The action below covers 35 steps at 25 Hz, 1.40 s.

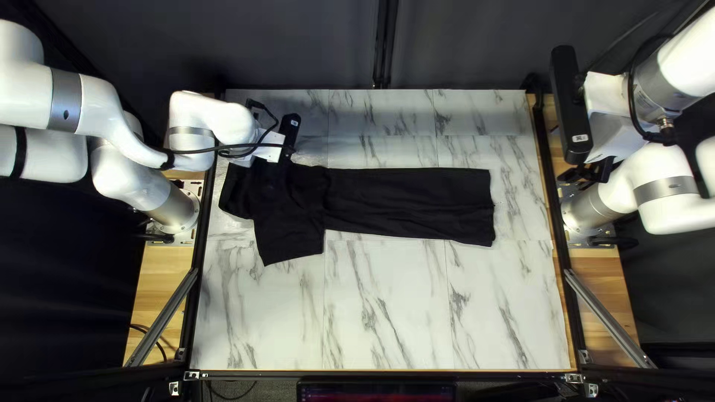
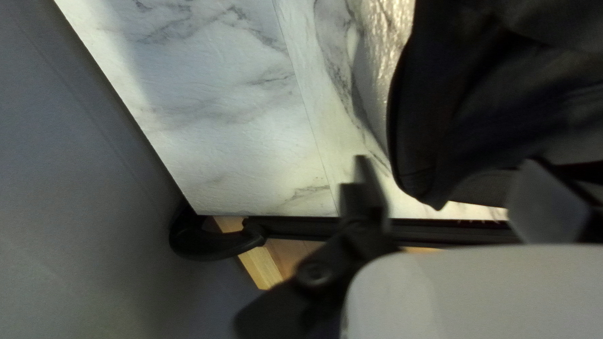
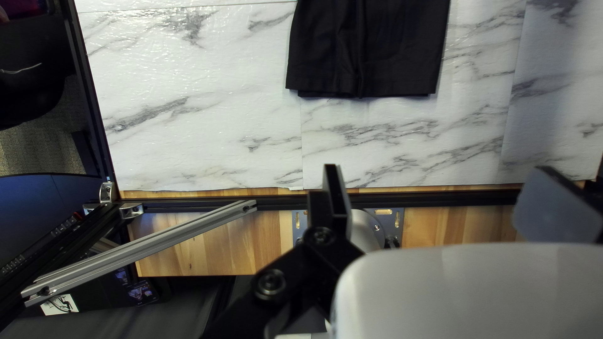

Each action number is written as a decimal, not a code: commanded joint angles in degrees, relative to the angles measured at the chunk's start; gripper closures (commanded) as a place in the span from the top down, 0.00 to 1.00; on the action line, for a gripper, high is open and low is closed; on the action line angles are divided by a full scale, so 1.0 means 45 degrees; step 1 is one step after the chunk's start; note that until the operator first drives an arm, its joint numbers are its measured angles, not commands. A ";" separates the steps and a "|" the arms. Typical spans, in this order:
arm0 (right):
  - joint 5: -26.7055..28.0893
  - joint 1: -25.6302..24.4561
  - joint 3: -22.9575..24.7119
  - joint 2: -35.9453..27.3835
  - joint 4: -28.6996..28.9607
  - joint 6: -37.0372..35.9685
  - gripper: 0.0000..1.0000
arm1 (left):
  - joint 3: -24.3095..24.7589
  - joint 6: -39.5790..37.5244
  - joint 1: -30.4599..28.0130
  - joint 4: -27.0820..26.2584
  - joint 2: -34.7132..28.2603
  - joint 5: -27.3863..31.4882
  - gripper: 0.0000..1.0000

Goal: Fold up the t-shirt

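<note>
My guess is the black fabric t-shirt (image 1: 410, 202) lies as a long strip on the white marble-patterned table (image 1: 387, 313) so the sleeve end can be tucked in next. It's slightly twelve o'clock of the table's middle in the top left view, hem toward three, sleeve end toward nine. Left gripper (image 2: 447, 164) is spread wide, pinching nothing, with shirt just ahead around one o'clock. Right gripper (image 3: 438, 169) is spread too, probably parked clear, hem well apart toward eleven o'clock.

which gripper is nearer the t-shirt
The left gripper: it is at the t-shirt's sleeve end, while the right gripper is over by the table's right edge.
</note>
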 commanded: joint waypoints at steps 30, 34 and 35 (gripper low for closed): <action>0.0000 0.0000 0.0000 0.0000 0.0000 0.0000 1.00 | 0.0048 0.0197 0.3502 -0.0786 -0.0534 -0.0751 0.00; 0.0000 0.0000 0.0000 0.0000 0.0000 0.0000 1.00 | -0.0042 0.0209 0.3958 -0.0711 -0.0398 -0.0785 0.00; 0.0000 0.0000 0.0000 0.0000 0.0000 0.0000 1.00 | -0.0057 0.0180 0.4066 -0.0681 -0.0346 -0.0817 0.00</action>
